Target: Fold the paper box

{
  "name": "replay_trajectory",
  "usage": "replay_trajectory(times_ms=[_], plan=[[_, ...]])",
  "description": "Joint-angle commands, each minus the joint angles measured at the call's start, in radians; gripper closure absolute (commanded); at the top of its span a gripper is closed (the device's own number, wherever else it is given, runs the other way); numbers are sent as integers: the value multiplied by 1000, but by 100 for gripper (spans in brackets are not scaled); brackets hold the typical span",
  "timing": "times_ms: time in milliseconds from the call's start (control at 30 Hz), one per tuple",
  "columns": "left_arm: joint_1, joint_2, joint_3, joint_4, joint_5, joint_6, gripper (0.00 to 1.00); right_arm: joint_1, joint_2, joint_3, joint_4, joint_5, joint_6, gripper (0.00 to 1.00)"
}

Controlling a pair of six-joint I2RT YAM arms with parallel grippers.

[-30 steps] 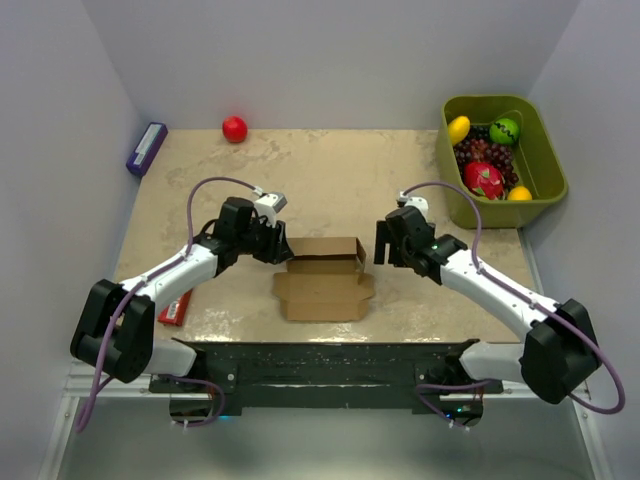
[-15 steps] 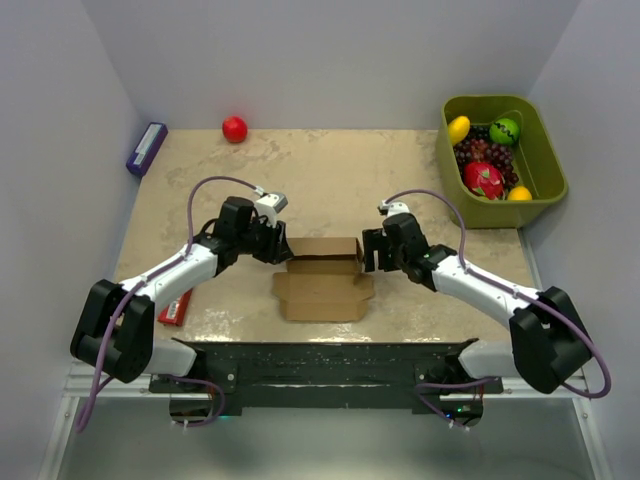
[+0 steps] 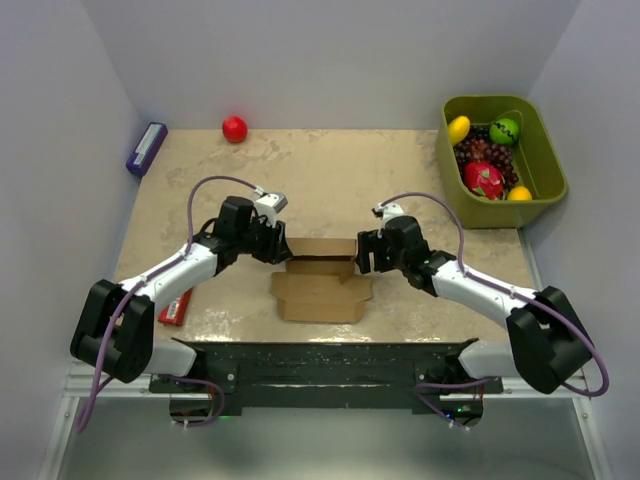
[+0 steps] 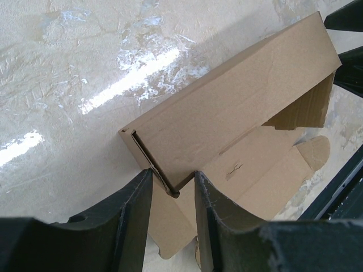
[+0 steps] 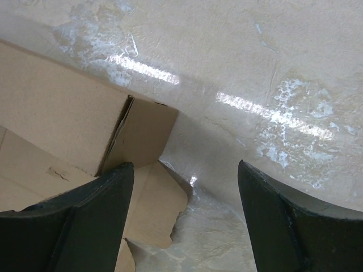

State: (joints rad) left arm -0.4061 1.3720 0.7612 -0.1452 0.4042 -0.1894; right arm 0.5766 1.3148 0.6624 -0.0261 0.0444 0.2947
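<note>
The paper box [image 3: 322, 282] is brown cardboard at the table's middle front, with its back wall folded up and its front flaps lying flat. My left gripper [image 3: 281, 248] is at the box's left end. In the left wrist view its jaws [image 4: 173, 178] are closed narrowly on the left corner of the raised wall [image 4: 227, 113]. My right gripper [image 3: 364, 252] is open at the box's right end. In the right wrist view [image 5: 184, 167] its left finger [image 5: 96, 215] lies over the flat flap beside the box's end wall [image 5: 142, 136], and its right finger is over bare table.
A green bin [image 3: 548, 150] with fruit stands at the back right. A red ball [image 3: 234, 128] and a purple box [image 3: 146, 148] lie at the back left. A flat red box [image 3: 176, 309] lies beside the left arm.
My right gripper has moved left up to the box's right end. The box has shifted slightly left. The left gripper has stayed put.
</note>
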Motion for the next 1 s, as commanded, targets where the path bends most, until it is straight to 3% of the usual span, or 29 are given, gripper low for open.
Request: replay_trajectory(times_ms=[0,667,967], plan=[[1,-5,27,-16,4,22,61,9,-20,-20,104,-73,-19,23],[1,-1,32,-34,-5,25,61,84,37,-11,108,-107,-38,28],[1,-4,32,-36,-5,28,61,104,6,-23,95,-26,-22,28]])
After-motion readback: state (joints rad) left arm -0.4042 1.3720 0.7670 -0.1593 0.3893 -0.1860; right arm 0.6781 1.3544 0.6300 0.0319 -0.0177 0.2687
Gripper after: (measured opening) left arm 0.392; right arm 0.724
